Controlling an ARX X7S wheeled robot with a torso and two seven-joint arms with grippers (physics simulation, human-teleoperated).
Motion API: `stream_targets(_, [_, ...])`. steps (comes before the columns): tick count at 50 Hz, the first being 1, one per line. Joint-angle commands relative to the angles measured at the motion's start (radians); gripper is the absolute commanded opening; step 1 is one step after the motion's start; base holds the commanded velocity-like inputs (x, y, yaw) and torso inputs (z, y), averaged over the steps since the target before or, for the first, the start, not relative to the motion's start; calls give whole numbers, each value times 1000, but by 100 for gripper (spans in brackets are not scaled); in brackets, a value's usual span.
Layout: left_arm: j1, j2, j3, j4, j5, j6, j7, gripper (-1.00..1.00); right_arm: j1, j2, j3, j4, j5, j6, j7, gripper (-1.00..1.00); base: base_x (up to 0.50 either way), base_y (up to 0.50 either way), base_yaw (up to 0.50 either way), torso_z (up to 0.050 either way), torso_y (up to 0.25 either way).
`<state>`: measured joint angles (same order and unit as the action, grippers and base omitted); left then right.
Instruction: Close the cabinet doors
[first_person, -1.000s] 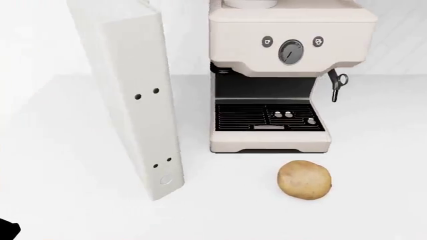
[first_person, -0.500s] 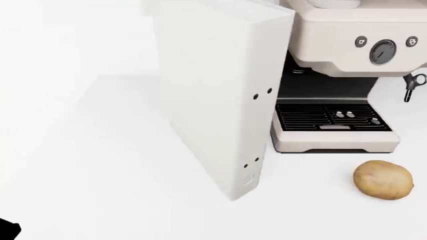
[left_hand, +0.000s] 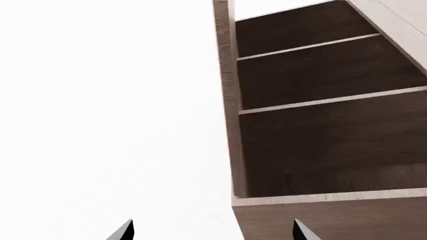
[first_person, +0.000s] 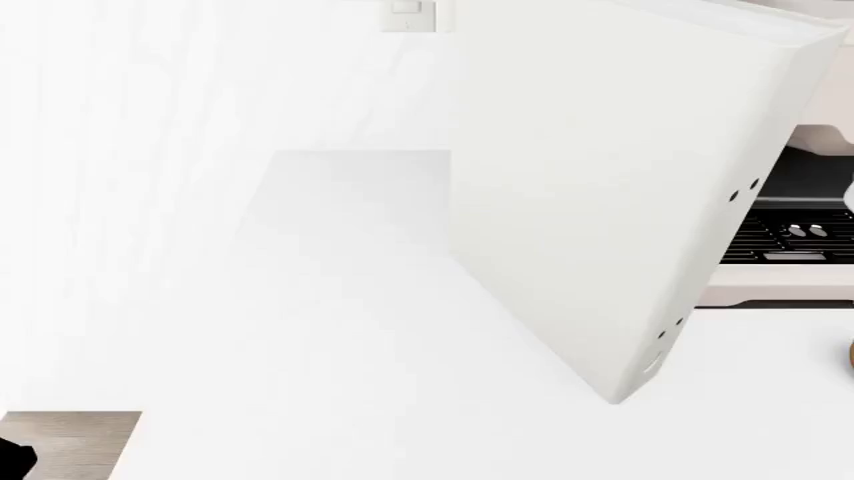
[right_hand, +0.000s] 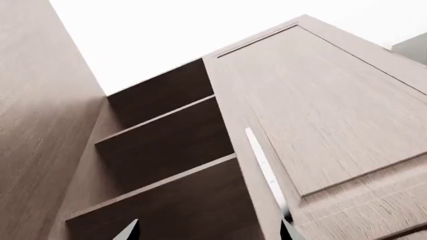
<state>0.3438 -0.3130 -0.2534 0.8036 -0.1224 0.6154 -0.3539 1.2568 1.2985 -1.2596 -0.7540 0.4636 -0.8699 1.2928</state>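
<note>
The head view shows a tall off-white box standing on the white counter (first_person: 334, 350). Its thick edge with small dark holes (first_person: 707, 270) faces me. A dark gripper tip shows in the bottom left corner of the head view. In the left wrist view my left gripper (left_hand: 212, 235) is open and empty, pointing up at the open cabinet's dark shelves (left_hand: 320, 125). My right gripper (right_hand: 208, 232) is open and empty too, below dark open shelves (right_hand: 167, 150) and a wood-grain front (right_hand: 333, 125) with a pale bar handle (right_hand: 267, 170).
A cream coffee machine (first_person: 801, 250) stands behind the off-white box at the right edge of the head view. A wall switch (first_person: 407, 15) sits on the white wall above the counter. A wood-toned patch (first_person: 67, 445) shows past the counter's front left corner.
The head view has swung left: the off-white box now sits at the right and shows its broad face. The coffee machine is nearly out of view and the potato has almost left the frame.
</note>
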Motion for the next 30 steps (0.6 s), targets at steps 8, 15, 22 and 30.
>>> stream_targets(8, [-44, -137, -131, 82, -337, -159, -123, 100, -26, 6, 5, 7, 20, -51, -12, 100, 0, 0, 0, 0, 0])
stream_targets(15, [-74, -294, -297, 108, -632, -183, -213, 100, -33, 8, 7, 15, 27, -56, -18, 100, 0, 0, 0, 0, 0])
stream_targets(22, [-96, -480, -426, 79, -911, -214, -314, 100, -36, -15, 9, 23, 27, -39, -22, 100, 0, 0, 0, 0, 0])
stream_targets(30, [-311, -721, -371, -65, -1026, -235, -420, 100, -46, -21, 8, 48, 39, -52, -37, 100, 0, 0, 0, 0, 0])
